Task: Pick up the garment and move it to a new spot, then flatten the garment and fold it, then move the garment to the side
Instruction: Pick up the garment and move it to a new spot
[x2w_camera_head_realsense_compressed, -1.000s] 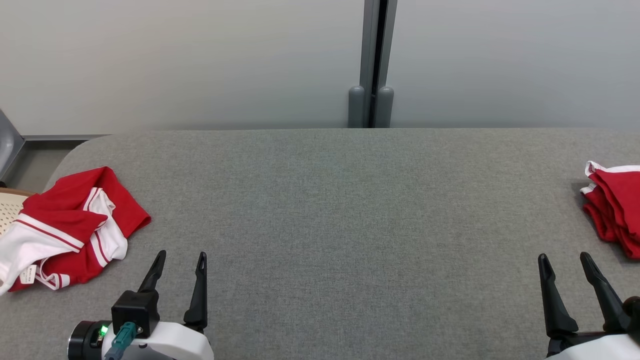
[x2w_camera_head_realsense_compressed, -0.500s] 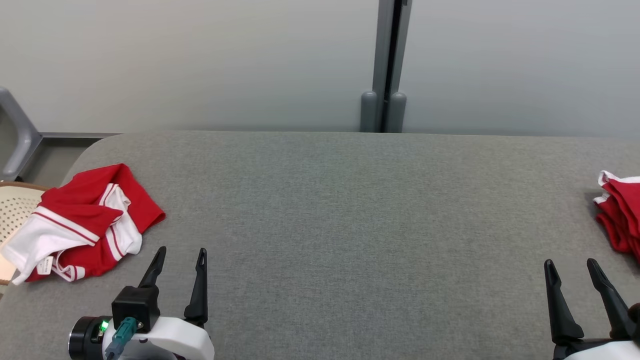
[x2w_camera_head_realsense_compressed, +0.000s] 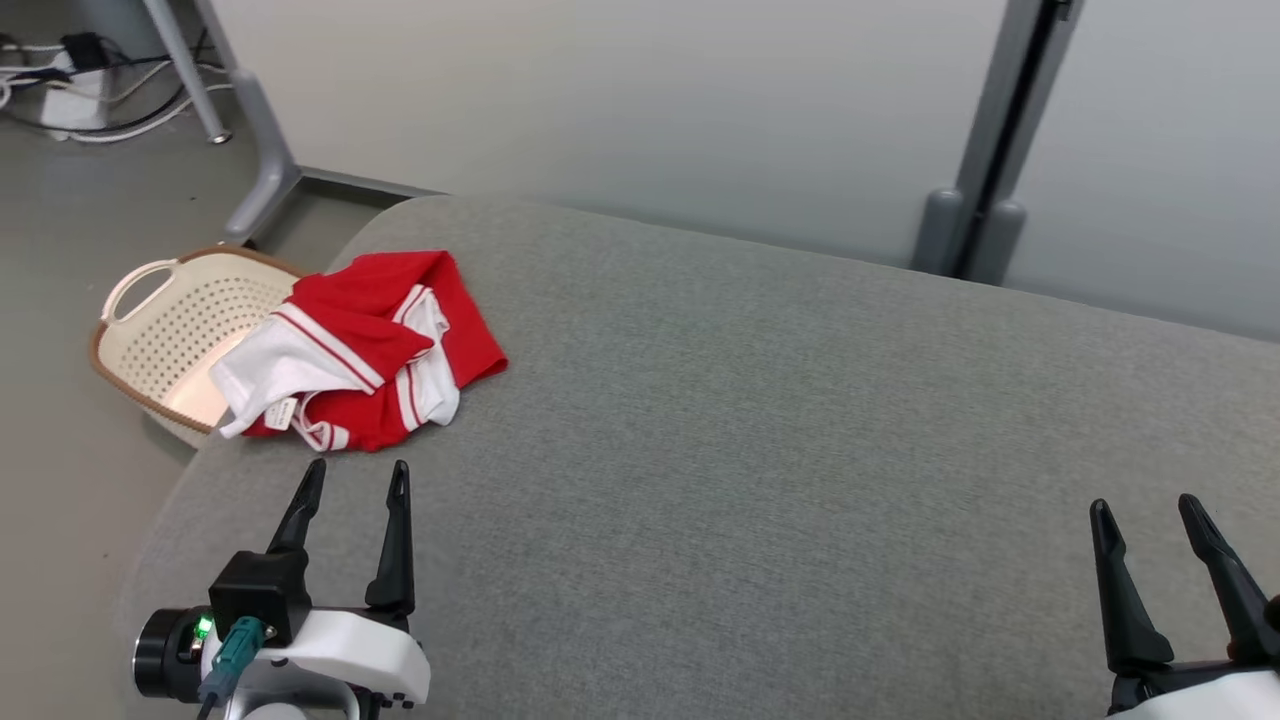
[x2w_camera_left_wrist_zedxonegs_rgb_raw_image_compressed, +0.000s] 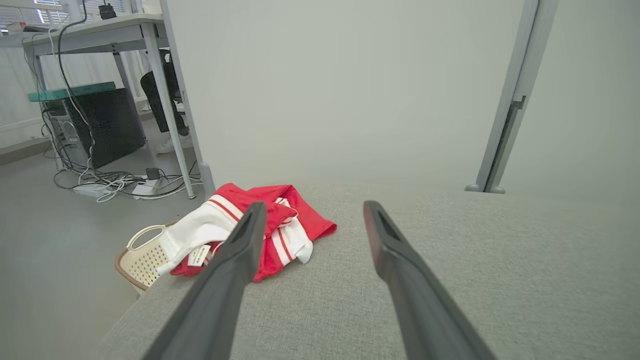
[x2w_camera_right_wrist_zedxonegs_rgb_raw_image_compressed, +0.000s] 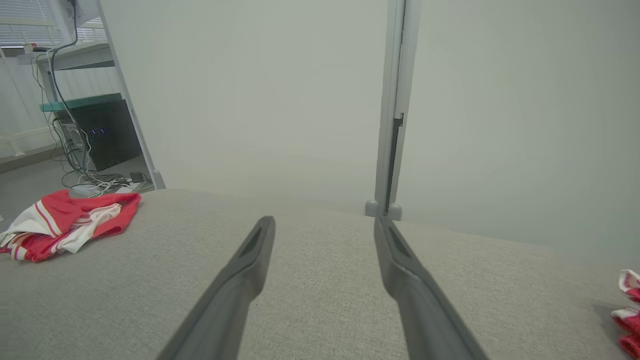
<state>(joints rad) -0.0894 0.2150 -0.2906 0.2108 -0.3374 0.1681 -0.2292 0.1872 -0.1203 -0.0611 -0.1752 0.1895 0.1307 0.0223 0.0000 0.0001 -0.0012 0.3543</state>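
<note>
By the left edge of the grey fabric worktop (x2w_camera_head_realsense_compressed: 760, 420), the red-and-white garment (x2w_camera_head_realsense_compressed: 365, 345) lies crumpled in a loose heap. One white sleeve or hem hangs over the edge above a cream perforated laundry basket (x2w_camera_head_realsense_compressed: 150, 335) on the floor. Judged from this, the task has hardly begun. The garment has not been lifted, moved to a new spot, flattened, folded or set aside, so every step is still to do. The left end effector (x2w_camera_head_realsense_compressed: 358, 468) hovers just short of the heap with its two dark fingers spread wide and nothing between them. In the left wrist view the garment (x2w_camera_left_wrist_zedxonegs_rgb_raw_image_compressed: 300, 227) sits straight ahead, partly behind the left finger of that end effector (x2w_camera_left_wrist_zedxonegs_rgb_raw_image_compressed: 314, 205). The right end effector (x2w_camera_head_realsense_compressed: 1145, 503) is also spread open and empty, well away over bare worktop on the far right. Its own wrist view shows the open fingers (x2w_camera_right_wrist_zedxonegs_rgb_raw_image_compressed: 324, 220), the garment (x2w_camera_right_wrist_zedxonegs_rgb_raw_image_compressed: 70, 225) off at the far left, and a second red-and-white bundle (x2w_camera_right_wrist_zedxonegs_rgb_raw_image_compressed: 629, 305) at the right edge. Compared with the earlier head pictures, the whole scene has swung. The camera has turned toward the robot's left, so the garment now sits nearer the middle and the basket and the floor beside the worktop have come into view. The second bundle has slipped out of the head picture. The garment itself looks unmoved on the worktop, and both end effectors keep the same open spread.
</note>
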